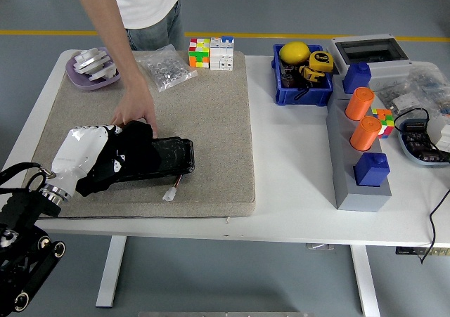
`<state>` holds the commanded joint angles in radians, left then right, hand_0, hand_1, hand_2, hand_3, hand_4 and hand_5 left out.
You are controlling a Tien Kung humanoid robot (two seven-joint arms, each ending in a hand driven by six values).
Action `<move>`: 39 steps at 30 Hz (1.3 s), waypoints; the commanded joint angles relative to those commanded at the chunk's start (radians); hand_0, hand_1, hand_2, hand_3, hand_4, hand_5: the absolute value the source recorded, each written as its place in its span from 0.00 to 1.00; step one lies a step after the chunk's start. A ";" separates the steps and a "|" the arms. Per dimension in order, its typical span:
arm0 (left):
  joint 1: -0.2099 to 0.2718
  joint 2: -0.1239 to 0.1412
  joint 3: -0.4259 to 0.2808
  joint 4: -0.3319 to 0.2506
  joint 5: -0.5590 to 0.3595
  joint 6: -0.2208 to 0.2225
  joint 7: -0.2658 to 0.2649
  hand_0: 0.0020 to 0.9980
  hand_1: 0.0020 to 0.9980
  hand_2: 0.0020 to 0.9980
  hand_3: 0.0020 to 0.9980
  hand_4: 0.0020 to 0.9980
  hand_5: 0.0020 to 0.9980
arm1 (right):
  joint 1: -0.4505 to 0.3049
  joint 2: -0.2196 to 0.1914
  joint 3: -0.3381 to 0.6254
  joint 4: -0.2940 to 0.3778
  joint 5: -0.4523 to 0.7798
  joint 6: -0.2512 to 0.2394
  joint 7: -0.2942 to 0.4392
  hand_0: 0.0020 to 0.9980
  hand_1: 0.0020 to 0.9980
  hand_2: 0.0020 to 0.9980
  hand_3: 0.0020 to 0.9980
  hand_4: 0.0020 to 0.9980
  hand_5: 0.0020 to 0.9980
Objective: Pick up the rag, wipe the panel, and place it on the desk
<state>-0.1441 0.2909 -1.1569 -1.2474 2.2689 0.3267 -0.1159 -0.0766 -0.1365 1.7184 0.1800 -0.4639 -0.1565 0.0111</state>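
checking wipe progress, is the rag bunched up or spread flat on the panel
Bunched up: the black rag sits as a lump under the left hand at the left end of the panel.

One camera only, high on the robot's side, tilted forward and down; the table (pixel 295 190) fills the frame edge to edge, its near edge low in the picture, grey floor and a person's (pixel 140 8) torso beyond

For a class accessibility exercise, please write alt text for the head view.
The robot's left hand presses a black rag onto a black panel on a beige mat, while a person's hand steadies the panel's far edge. Rubik's cubes and a blue bin sit farther back.
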 joint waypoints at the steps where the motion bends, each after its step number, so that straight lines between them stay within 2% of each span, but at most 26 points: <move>1: -0.007 0.002 0.018 -0.008 0.000 -0.002 0.003 0.25 0.30 0.54 0.50 0.24 0.00 | 0.000 -0.001 0.000 0.000 0.000 0.000 0.000 0.76 0.64 0.68 0.61 1.00 0.50; 9: -0.046 0.006 0.119 -0.028 0.000 -0.011 0.016 0.25 0.30 0.54 0.50 0.24 0.00 | 0.001 -0.002 0.011 0.000 -0.011 0.001 0.000 0.76 0.64 0.68 0.61 1.00 0.50; 10: -0.049 0.006 0.130 -0.027 0.000 -0.012 0.017 0.25 0.31 0.54 0.51 0.27 0.00 | 0.002 -0.002 0.011 0.000 -0.011 0.001 0.000 0.76 0.64 0.68 0.61 1.00 0.50; 12: -0.056 0.005 0.149 -0.028 0.000 -0.013 0.018 0.25 0.31 0.54 0.51 0.27 0.00 | 0.002 -0.002 0.010 0.000 -0.009 0.001 0.000 0.76 0.64 0.68 0.61 1.00 0.50; 24: -0.073 -0.004 0.217 -0.064 0.000 -0.016 0.027 0.25 0.31 0.54 0.51 0.29 0.00 | 0.003 -0.002 0.005 0.000 -0.001 0.003 0.001 0.76 0.63 0.68 0.61 1.00 0.50; 32: -0.069 -0.014 0.225 -0.063 0.000 -0.016 0.030 0.25 0.31 0.54 0.51 0.29 0.00 | 0.004 0.000 0.009 0.000 -0.007 0.004 0.001 0.76 0.63 0.68 0.61 1.00 0.50; 39: -0.052 -0.011 0.170 -0.043 0.000 -0.011 0.029 0.25 0.31 0.54 0.51 0.30 0.00 | 0.004 -0.001 0.005 0.000 -0.004 0.003 0.001 0.76 0.63 0.68 0.61 1.00 0.50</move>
<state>-0.1956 0.2795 -0.9866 -1.2905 2.2689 0.3153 -0.0869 -0.0730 -0.1374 1.7237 0.1800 -0.4682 -0.1530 0.0117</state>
